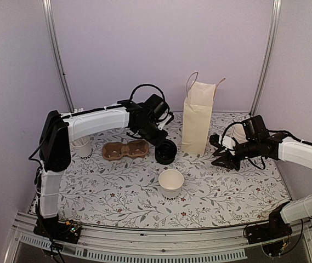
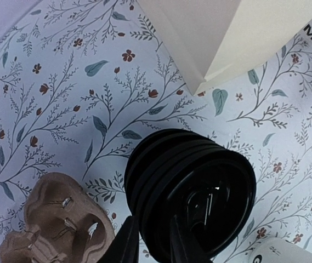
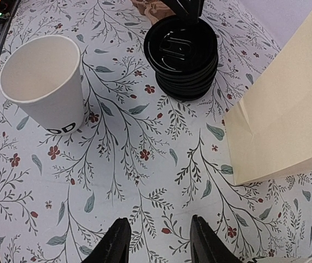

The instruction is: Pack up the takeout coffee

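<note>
My left arm (image 1: 95,123) climbs from its base at the near left, folds at the elbow and stretches toward 3 o'clock in the overhead view. Its wrist dips, aiming my left gripper (image 2: 152,227) down toward 5 o'clock. The jaws stand a narrow gap apart, and whether they pinch I cannot tell. My right arm (image 1: 304,152) comes in from the right edge, its forearm running toward 9 o'clock and held low. My right gripper (image 3: 159,222) points the same way, jaws clearly parted.
</note>
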`<state>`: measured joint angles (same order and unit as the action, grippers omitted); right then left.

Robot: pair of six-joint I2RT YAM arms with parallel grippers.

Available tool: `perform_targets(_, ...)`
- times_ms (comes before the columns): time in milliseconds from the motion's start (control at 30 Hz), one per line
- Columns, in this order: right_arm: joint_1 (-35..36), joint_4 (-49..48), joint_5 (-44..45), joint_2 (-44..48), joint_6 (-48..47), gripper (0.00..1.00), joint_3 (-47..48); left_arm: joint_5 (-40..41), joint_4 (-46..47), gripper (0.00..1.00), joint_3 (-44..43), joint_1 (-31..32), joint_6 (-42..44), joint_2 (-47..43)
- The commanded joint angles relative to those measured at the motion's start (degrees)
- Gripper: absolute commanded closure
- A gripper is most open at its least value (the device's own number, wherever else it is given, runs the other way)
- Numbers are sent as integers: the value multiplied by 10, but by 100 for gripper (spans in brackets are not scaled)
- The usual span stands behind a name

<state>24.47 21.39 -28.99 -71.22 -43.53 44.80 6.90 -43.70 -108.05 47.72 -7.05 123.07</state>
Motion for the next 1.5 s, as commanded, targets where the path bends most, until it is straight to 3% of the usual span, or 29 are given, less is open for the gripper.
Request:
perform_targets(0,0,0,4,-5,-3,60,-5,10,-2,77,-28,0,6,16)
perform_targets(400,0,1,6,-8,-5,60,-5,23,-4,74,-37,0,11,29)
perform_targets(1033,0,2,9,-8,-6,60,-5,29,-5,86,-33,-1,9,8)
perform_targets(1467,0,3,12,-3,-5,60,-5,-88,54,91,31,-40,-11,-87)
